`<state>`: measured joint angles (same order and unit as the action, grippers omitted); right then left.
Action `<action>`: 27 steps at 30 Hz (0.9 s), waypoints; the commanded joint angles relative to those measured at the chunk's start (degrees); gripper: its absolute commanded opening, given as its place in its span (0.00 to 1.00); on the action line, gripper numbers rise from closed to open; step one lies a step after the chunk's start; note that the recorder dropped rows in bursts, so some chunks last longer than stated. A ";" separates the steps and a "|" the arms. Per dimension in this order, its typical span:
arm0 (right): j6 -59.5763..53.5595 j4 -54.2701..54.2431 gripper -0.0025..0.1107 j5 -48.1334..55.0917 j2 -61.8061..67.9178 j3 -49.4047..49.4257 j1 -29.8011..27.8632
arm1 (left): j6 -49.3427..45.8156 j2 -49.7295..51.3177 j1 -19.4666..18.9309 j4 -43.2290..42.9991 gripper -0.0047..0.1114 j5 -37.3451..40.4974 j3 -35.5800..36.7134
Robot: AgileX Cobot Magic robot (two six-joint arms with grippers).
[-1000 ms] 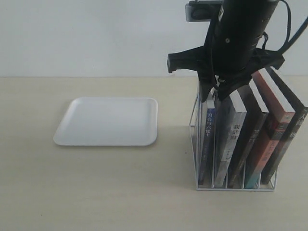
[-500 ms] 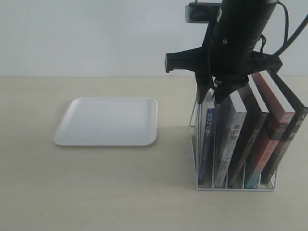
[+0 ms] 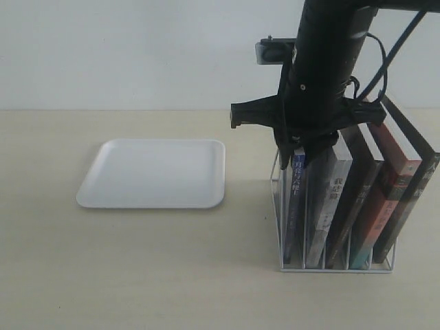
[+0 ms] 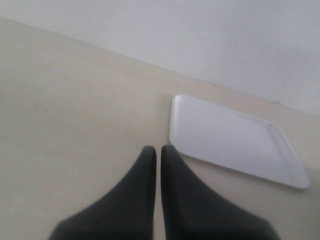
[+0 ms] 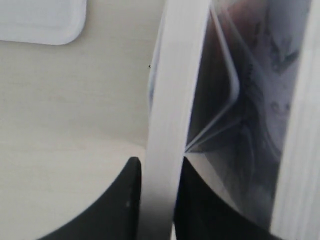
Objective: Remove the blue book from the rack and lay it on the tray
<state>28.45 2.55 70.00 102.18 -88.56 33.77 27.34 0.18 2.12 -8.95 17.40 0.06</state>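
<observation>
The blue book (image 3: 298,199) stands upright in the leftmost slot of the white wire rack (image 3: 278,206), at the right of the exterior view. My right gripper (image 3: 300,148) has come down over the book's top edge. In the right wrist view its two black fingers (image 5: 131,185) press on both sides of the book's white page edge (image 5: 170,75), so the right gripper (image 5: 157,162) is shut on it. The white tray (image 3: 155,173) lies flat to the left with nothing on it. My left gripper (image 4: 158,149) is shut and holds nothing, hovering over the table beside the tray (image 4: 230,140).
Other books fill the rack's slots to the right of the blue one: a grey-white book (image 3: 330,199), a dark one (image 3: 357,199) and a red-orange one (image 3: 385,199), all leaning right. A corner of the tray (image 5: 40,20) shows in the right wrist view.
My right arm has come down onto the rack, and its jaws have narrowed onto the top edge of the blue book. The books and the tray have not moved.
</observation>
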 commanded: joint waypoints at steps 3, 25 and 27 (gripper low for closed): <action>-0.51 0.08 0.02 -0.04 -0.40 -0.04 -0.05 | -0.04 -0.18 -0.06 -0.03 0.08 -0.66 -0.06; -3.45 -0.27 0.02 -0.04 -11.19 -8.72 -0.05 | -0.04 -0.18 -0.06 -0.03 0.08 -0.66 -0.06; -3.45 -0.27 0.02 -0.04 -11.19 -8.72 -0.05 | -0.04 -0.18 -0.06 -0.03 0.08 -0.66 -0.06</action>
<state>25.33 3.21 71.81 91.43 -96.91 33.77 27.34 0.18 2.12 -8.95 17.40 0.06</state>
